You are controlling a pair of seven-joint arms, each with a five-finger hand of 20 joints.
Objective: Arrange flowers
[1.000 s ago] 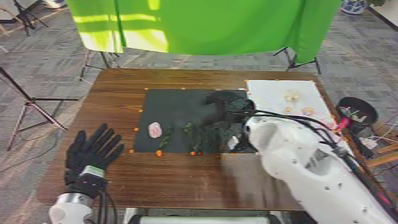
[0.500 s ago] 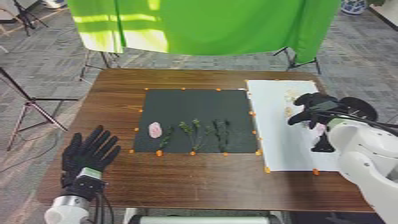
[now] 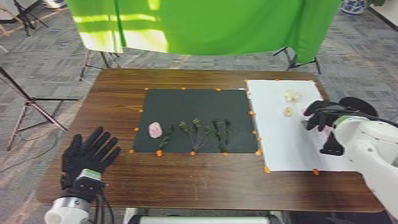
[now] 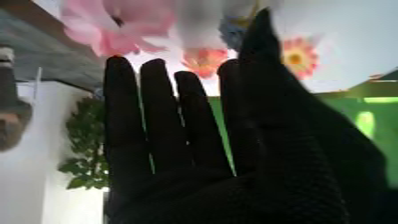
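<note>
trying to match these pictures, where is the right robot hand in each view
Head view: the right robot hand is at the right, over the far side of the white sheet from the dark mat.
Right wrist view: it is in the middle, close up, with its fingers straight and a pink flower beyond them.
Shared landmark: the green curtain, behind the table in one, behind the hand in the other.

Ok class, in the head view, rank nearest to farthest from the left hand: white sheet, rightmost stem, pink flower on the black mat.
1. Pink flower, black mat's left side.
2. Rightmost stem, same mat's right side.
3. White sheet, right of the mat.
</note>
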